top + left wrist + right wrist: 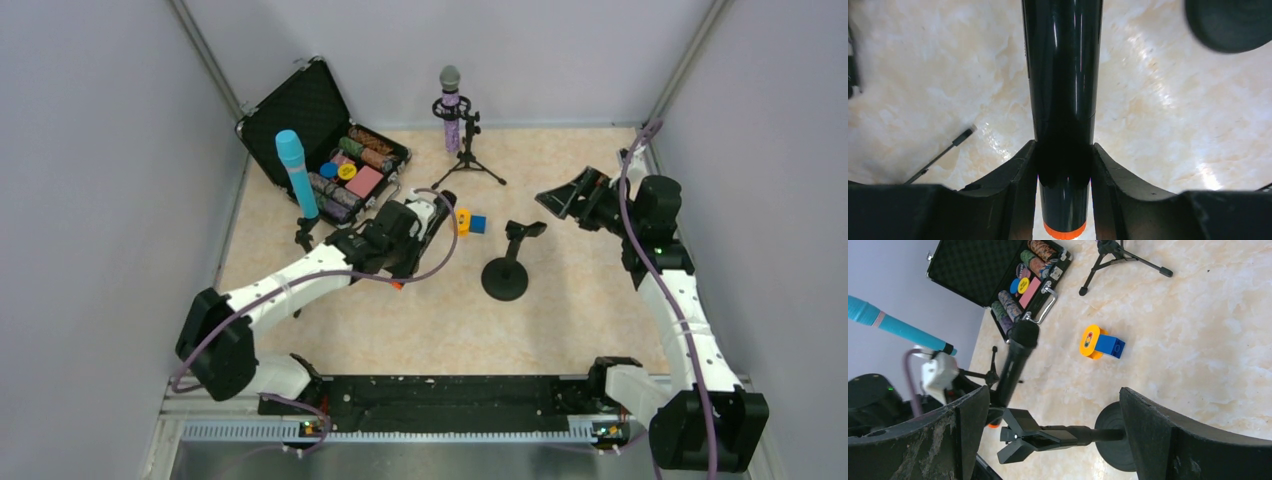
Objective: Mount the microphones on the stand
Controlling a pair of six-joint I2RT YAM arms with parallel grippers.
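Fingers (1018, 170) of the left gripper (1063, 147) are clenching the black microphone (1063, 75) low on its barrel. They are pressing both of its sides, with the orange end poking out behind the jaws. This microphone is pointing its head toward the back of the table (560, 330), between the open case (300, 110) and the round-base stand (505, 278). That stand is sitting mid-table, its clip (526, 229) apart from the black microphone.

Right gripper (562, 195) is hanging released over the right side, jaws spread wide, gripping nothing, facing the round-base stand.

Light-blue microphone (297, 172) is standing upright in a small stand (303, 237) at left, just in front of the case. Purple microphone (451, 110) is sitting upright in the tripod stand (470, 160) at the back. Orange-and-blue toy block (470, 222) is lying just beside the left gripper.
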